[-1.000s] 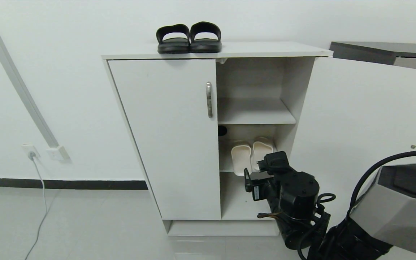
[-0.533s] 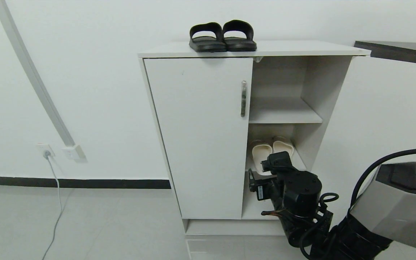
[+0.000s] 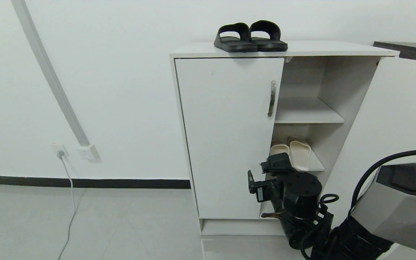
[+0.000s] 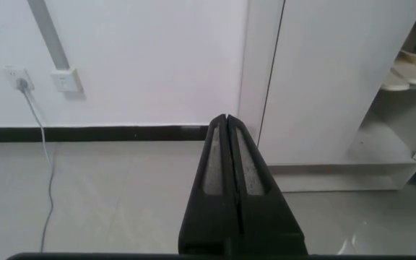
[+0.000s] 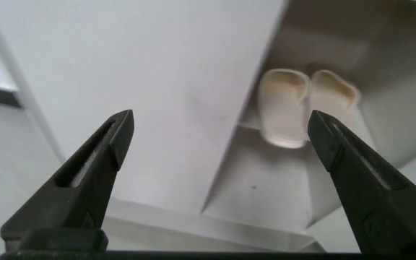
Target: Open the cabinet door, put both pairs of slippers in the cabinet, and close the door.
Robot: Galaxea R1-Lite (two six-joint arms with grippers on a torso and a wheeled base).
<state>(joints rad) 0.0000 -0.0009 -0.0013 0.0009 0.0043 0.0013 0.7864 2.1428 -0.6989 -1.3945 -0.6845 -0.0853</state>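
White wall (image 3: 121, 72) and grey tiled floor (image 3: 121, 224) are framing a white cabinet (image 3: 229, 144) standing against the wall.

- Left door (image 3: 226, 108) is sitting closed, with a metal handle (image 3: 272, 98) at its inner edge. Right door (image 3: 392, 119) is standing swung wide open.
- Black slippers (image 3: 250, 36) are resting side by side on the cabinet top, above the closed door.
- Cream slippers (image 3: 294, 153) are lying as a pair on the middle shelf (image 3: 316, 167) of the open side.
- Right gripper (image 5: 220, 119) is hovering low before the open compartment. Its jaws are spread wide and are gripping nothing. The cream pair (image 5: 284, 108) is lying beyond them, well apart.
- Left gripper (image 4: 226, 126) is hanging above the floor left of the cabinet. Its jaws are pressed together and empty.
- An outlet (image 3: 59, 150) is feeding a cable (image 3: 69, 202) trailing down to the floor.
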